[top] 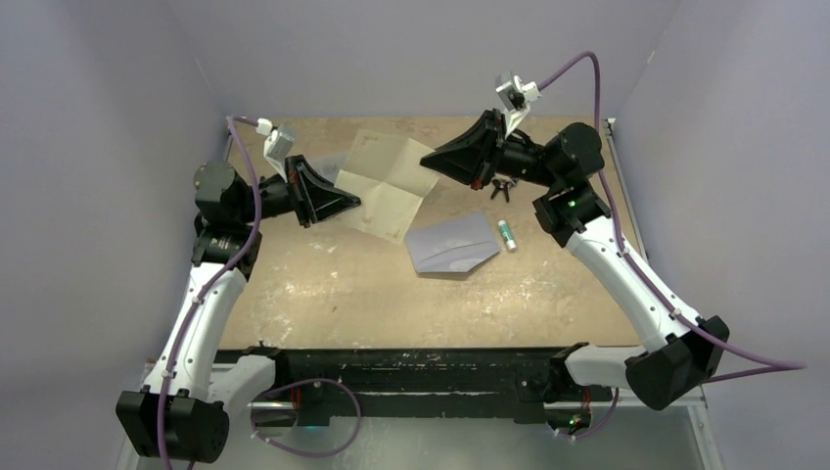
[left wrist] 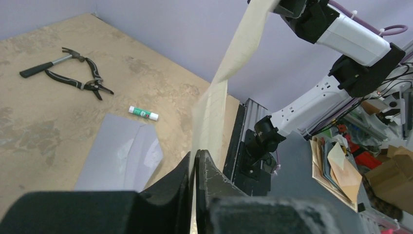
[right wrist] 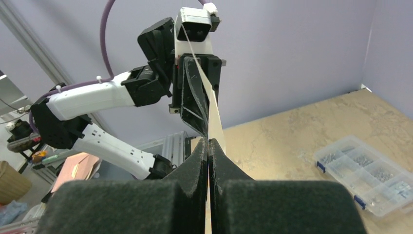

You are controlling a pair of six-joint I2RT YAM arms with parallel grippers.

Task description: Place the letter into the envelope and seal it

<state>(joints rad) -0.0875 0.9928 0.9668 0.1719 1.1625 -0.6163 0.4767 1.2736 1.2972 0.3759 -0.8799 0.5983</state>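
Observation:
The cream letter (top: pixel 384 186) hangs in the air above the table, held at both ends. My left gripper (top: pixel 350 204) is shut on its left edge and my right gripper (top: pixel 429 160) is shut on its right edge. In the left wrist view the letter (left wrist: pixel 214 105) runs edge-on from my left gripper (left wrist: pixel 196 155) up to the other arm. In the right wrist view it (right wrist: pixel 214 119) runs edge-on from my right gripper (right wrist: pixel 208 144). The grey-lavender envelope (top: pixel 452 245) lies flat on the table below, flap open; it also shows in the left wrist view (left wrist: pixel 119 153).
A glue stick (top: pixel 507 234) lies right of the envelope. A small hammer and pliers (top: pixel 501 188) lie behind it under the right arm. A clear compartment box (right wrist: pixel 365 174) sits on the table in the right wrist view.

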